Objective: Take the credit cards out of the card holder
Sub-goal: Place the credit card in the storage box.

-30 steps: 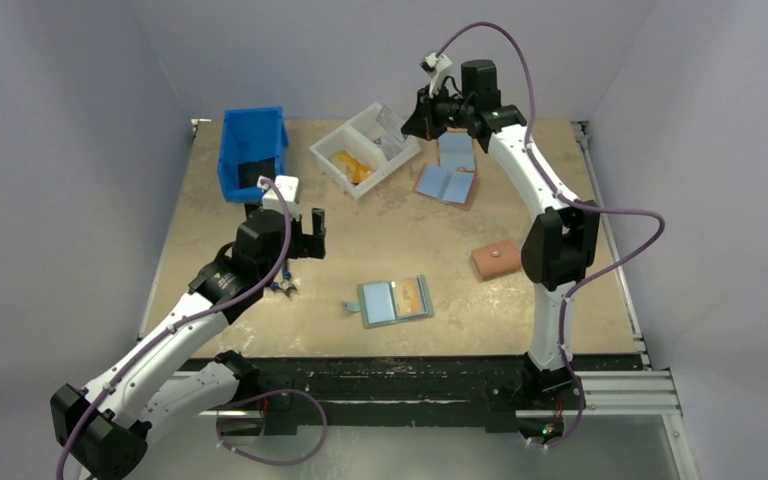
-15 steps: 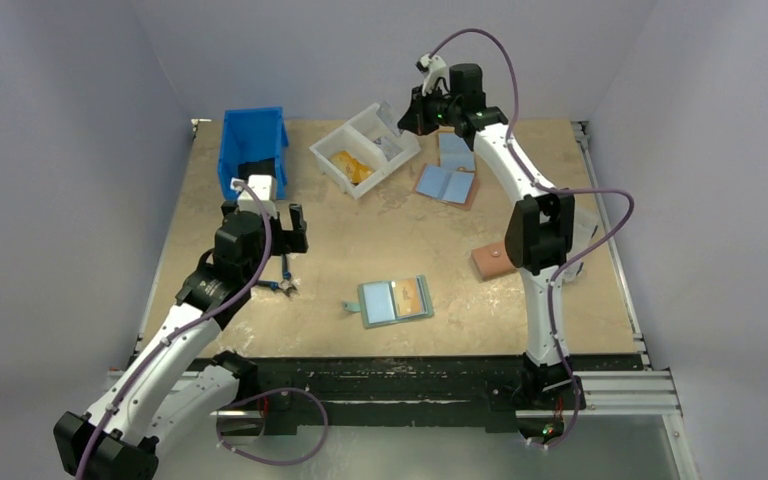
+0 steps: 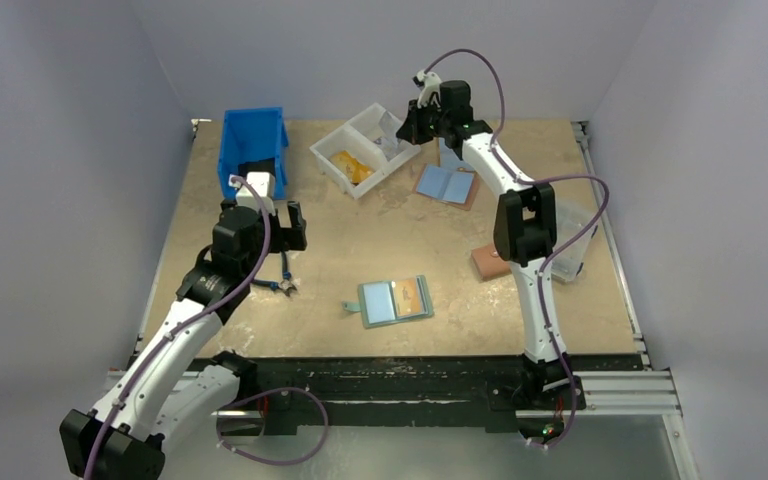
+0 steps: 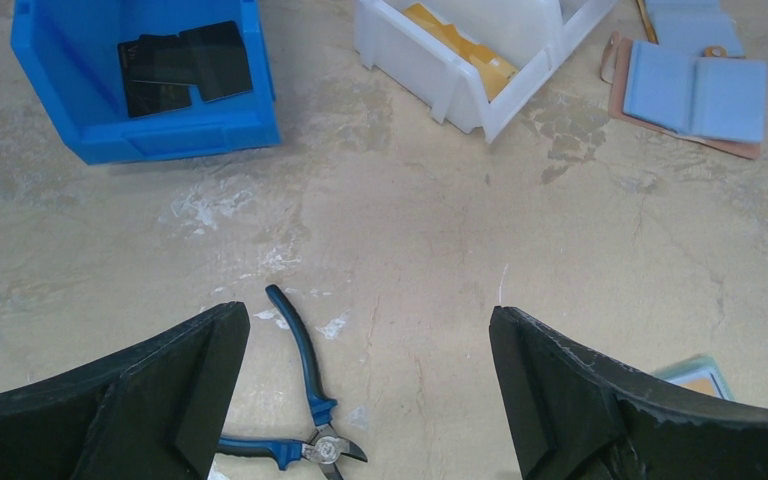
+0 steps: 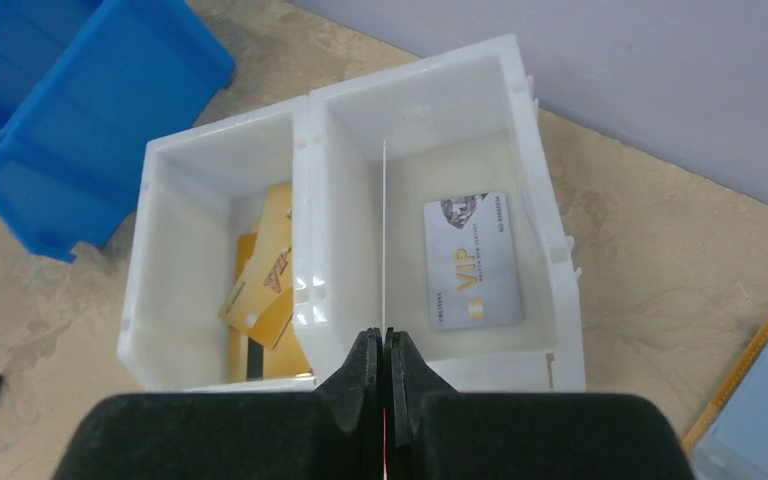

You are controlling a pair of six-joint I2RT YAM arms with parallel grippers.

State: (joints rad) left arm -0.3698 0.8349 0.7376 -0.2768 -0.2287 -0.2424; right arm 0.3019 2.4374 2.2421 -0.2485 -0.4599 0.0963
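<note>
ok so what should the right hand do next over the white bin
Probably open and let go. The right hand is shut on a thin card seen edge-on, hanging over the white plastic two-compartment bin, above the compartment holding the grey VIP card.

A blue bin (image 4: 170,135) beside a white divided tray (image 4: 440,75); blue-handled pliers (image 4: 303,355) on the table (image 4: 440,250).

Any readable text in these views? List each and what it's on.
"VIP": silver card, right compartment of the white bin.
Its small print: too small to read.
On the gold card, left compartment: lettering blurred.
The edge-on card in the right hand: face hidden.
</note>
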